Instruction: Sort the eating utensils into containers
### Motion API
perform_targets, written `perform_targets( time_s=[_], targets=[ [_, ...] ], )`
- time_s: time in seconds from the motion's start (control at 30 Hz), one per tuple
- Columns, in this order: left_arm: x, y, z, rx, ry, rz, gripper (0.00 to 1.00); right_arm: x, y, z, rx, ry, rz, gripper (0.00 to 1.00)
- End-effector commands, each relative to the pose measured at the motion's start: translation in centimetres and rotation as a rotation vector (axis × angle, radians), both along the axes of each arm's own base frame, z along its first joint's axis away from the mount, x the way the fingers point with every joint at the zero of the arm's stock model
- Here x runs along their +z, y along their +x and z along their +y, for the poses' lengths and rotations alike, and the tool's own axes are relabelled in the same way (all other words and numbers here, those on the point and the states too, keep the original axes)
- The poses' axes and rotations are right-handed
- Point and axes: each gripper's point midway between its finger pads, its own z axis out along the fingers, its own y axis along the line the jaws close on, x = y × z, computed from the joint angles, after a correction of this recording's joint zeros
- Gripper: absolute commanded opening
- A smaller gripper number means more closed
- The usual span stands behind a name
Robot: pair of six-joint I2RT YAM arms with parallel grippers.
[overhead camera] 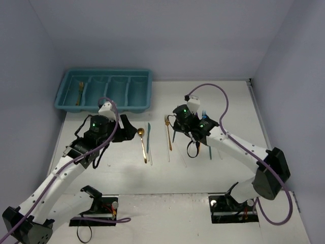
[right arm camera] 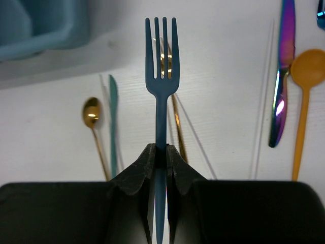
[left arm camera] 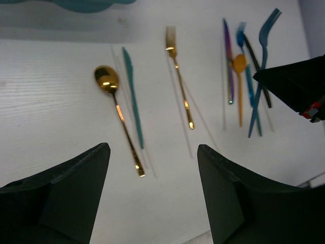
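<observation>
My right gripper (right arm camera: 161, 152) is shut on the handle of a dark blue fork (right arm camera: 161, 76), lifted off the table with its tines pointing away toward the teal tray (right arm camera: 40, 25). In the top view this gripper (overhead camera: 177, 126) hangs beside the gold fork (overhead camera: 168, 133). My left gripper (left arm camera: 152, 147) is open with nothing between its fingers, hovering near the handle end of the gold spoon (left arm camera: 117, 109); a teal knife (left arm camera: 133, 96) lies beside the spoon. The tray (overhead camera: 104, 90) stands at the back left, with one gold fork (overhead camera: 79, 92) in its leftmost compartment.
Further right lie a purple knife (left arm camera: 228, 61), an orange spoon (left arm camera: 239, 71), a blue fork (left arm camera: 261, 66) and other dark utensils in a loose bunch. Thin translucent sticks (right arm camera: 261, 101) lie between the utensils. Walls enclose the table at the back and both sides.
</observation>
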Motion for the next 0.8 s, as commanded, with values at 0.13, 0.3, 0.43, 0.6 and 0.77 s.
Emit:
perform_targets(
  time_s=[0.13,0.3,0.43,0.6,0.77],
  targets=[
    [8.4,0.7,-8.5,-0.201,-0.308,-0.183,0.62,9.0,0.2,1.0,0.016,0.166,-0.182,0.0],
    [8.4,0.6,-12.0,-0.263,-0.279,-0.191,0.61,10.9,-0.3,1.1,0.027,0.225,-0.217,0.0],
    [8.6,0.6,-14.6,-0.317,-0.241,-0.241,0.57,11.2,-0.8,1.7,0.057,0.266,-0.204,0.0],
    [7.2,0.4,-16.3,-0.363,-0.196,-0.235,0.52,11.5,-1.3,2.1,0.078,0.301,-0.204,0.0],
    [6.6,0.4,-17.1,-0.393,-0.172,-0.252,0.48,11.9,-1.6,2.1,0.091,0.318,-0.21,0.0]
  ],
)
